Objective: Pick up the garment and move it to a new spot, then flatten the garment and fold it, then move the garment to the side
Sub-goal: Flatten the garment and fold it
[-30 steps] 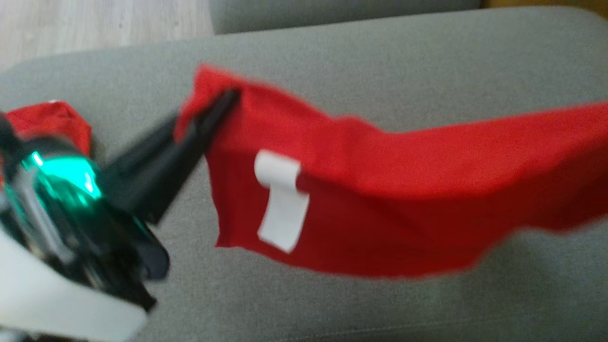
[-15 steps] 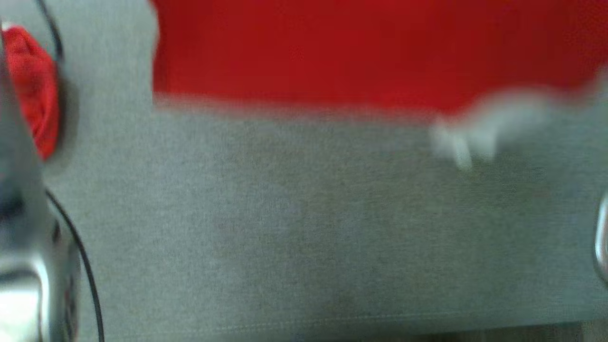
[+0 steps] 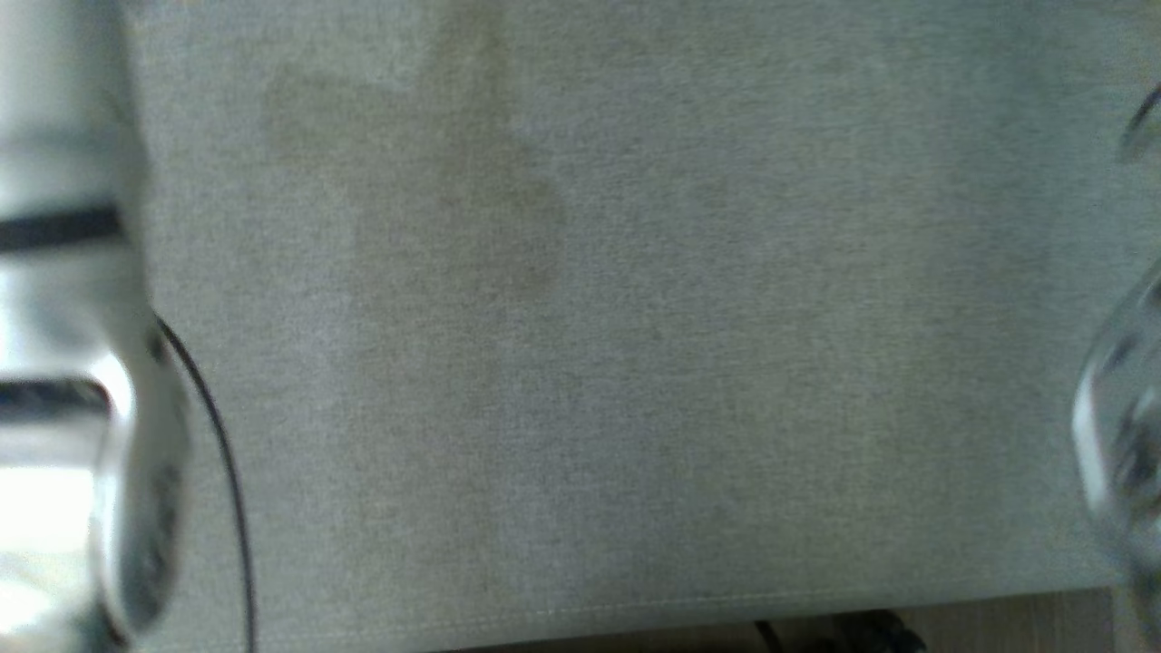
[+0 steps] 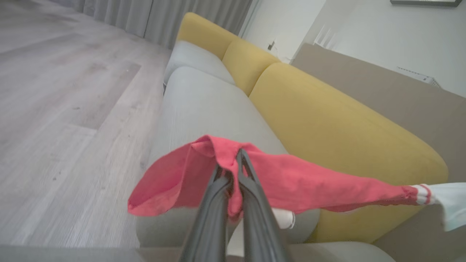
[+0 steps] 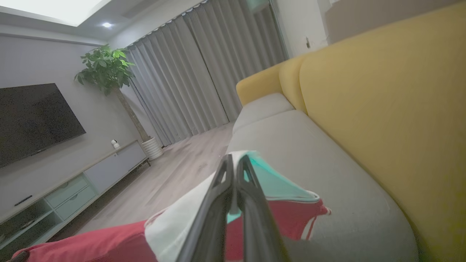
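- One grey sofa seat (image 3: 635,363) sits under the head camera, which has tipped down since a second ago.
- Red garment (image 4: 291,182) hangs stretched from left end effector (image 4: 238,157) to right end effector (image 5: 235,160), lifted above the seat.
- Each end effector pinches a garment edge; likely mid-carry to the new spot.

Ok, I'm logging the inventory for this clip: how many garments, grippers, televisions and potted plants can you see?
garment: 1
grippers: 2 (left gripper, right gripper, both shut on the garment)
television: 1
potted plant: 1
Total: 5
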